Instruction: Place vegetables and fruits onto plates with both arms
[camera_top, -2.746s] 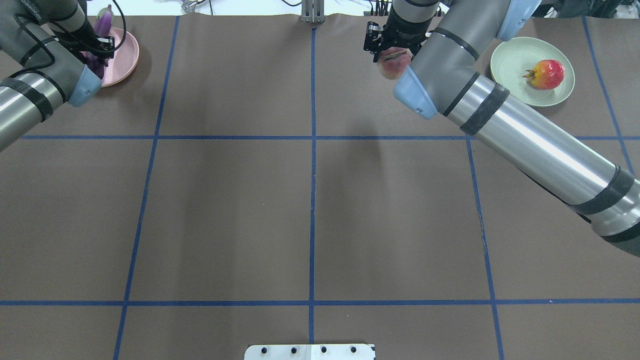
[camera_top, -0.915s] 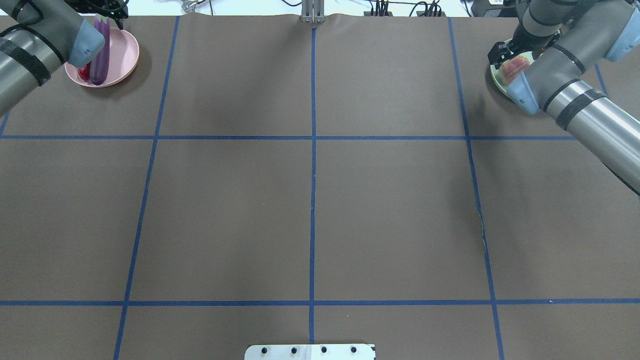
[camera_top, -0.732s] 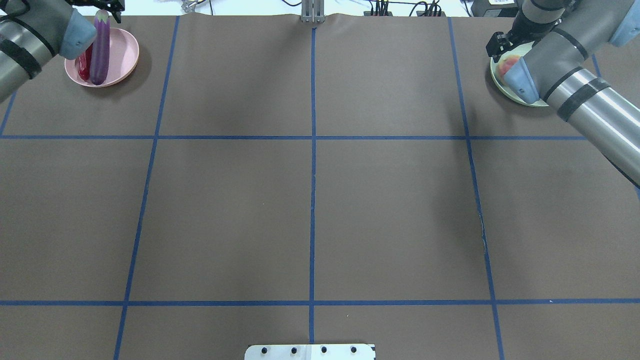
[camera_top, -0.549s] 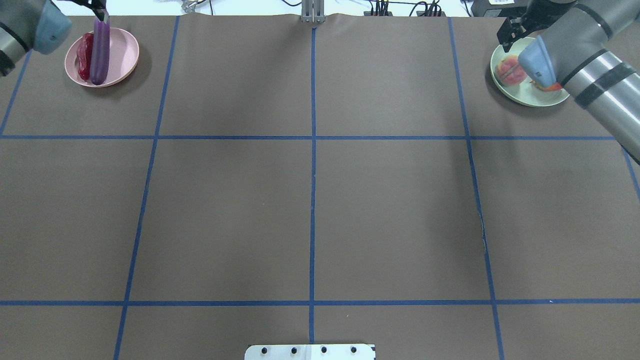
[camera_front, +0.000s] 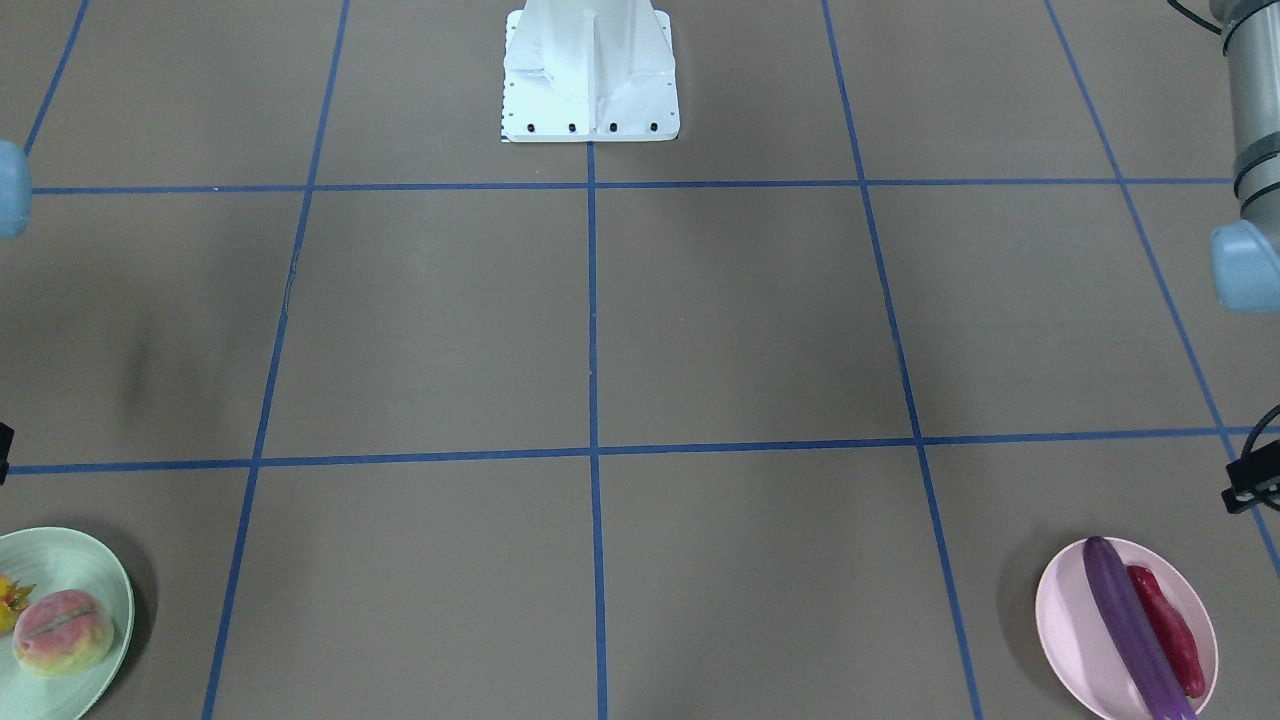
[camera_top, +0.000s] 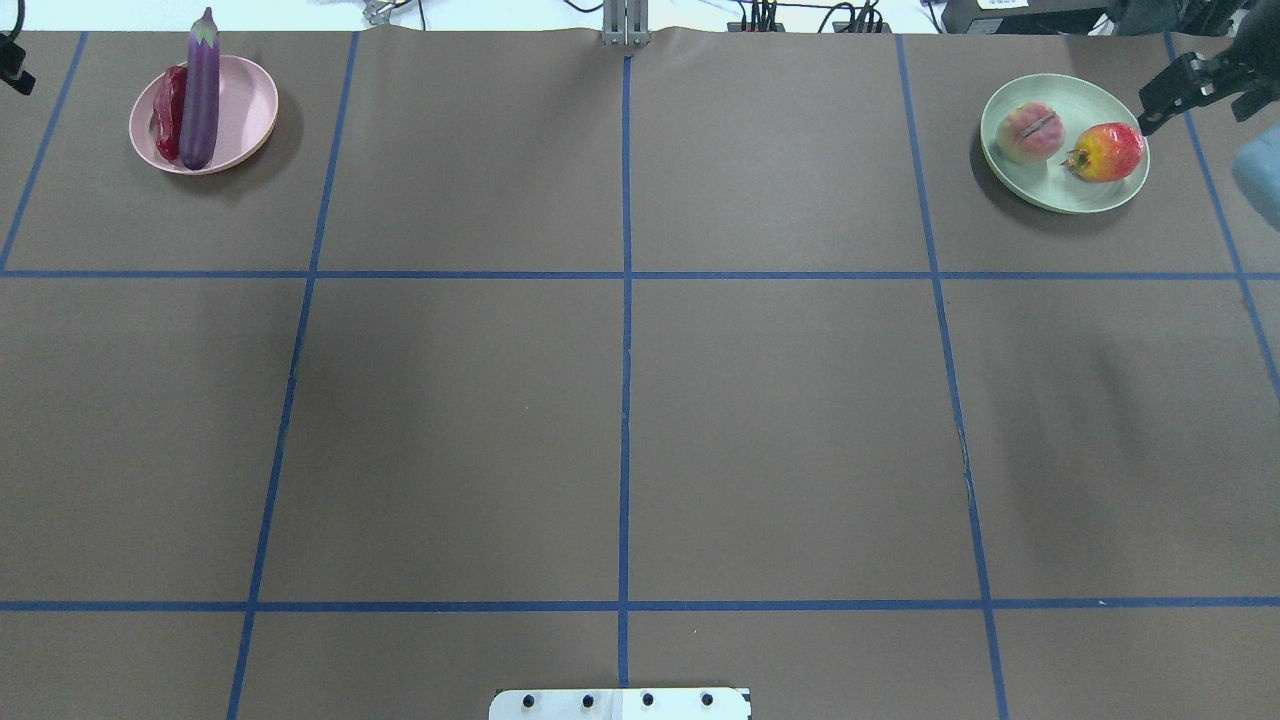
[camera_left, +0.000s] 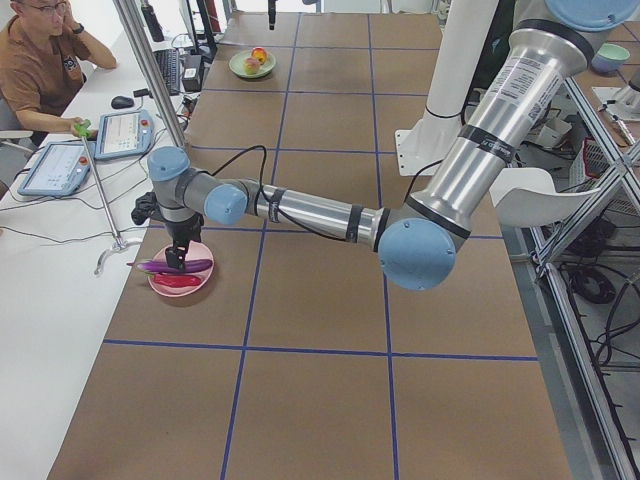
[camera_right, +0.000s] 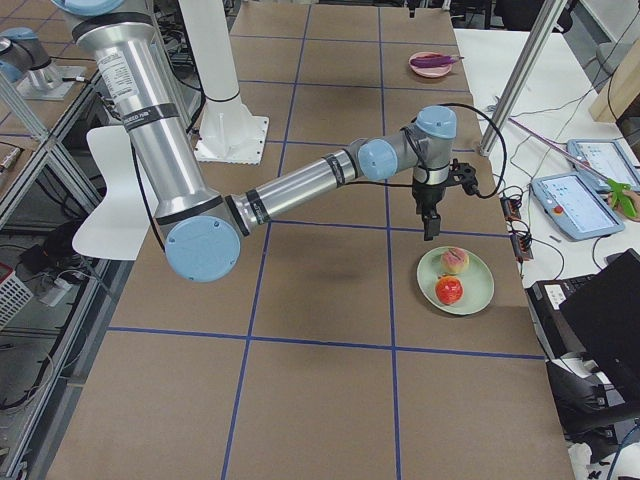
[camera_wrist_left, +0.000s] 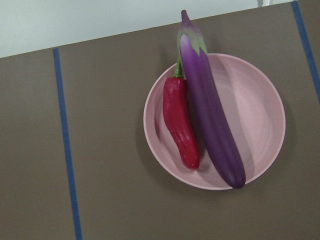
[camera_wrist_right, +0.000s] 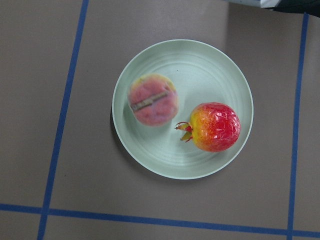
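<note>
The purple eggplant (camera_top: 200, 90) and the red chili (camera_top: 168, 100) lie side by side on the pink plate (camera_top: 245, 115) at the far left. The peach (camera_top: 1030, 132) and the pomegranate (camera_top: 1106, 152) lie on the green plate (camera_top: 1060, 195) at the far right. My right gripper (camera_top: 1190, 88) is just right of the green plate, raised, open and empty. Of my left gripper (camera_top: 10, 66) only a black sliver shows at the left edge; I cannot tell whether it is open or shut. In the exterior left view it (camera_left: 178, 258) hovers over the pink plate (camera_left: 180, 285).
The white robot base (camera_front: 590, 70) stands at the table's near edge. Blue tape lines divide the brown table (camera_top: 625, 400) into squares. A person sits at a side desk (camera_left: 40, 60) beyond the far edge.
The right gripper carried the peach to the green plate, let it go and drew off to the right. The left arm left the eggplant on the pink plate and pulled away left.
</note>
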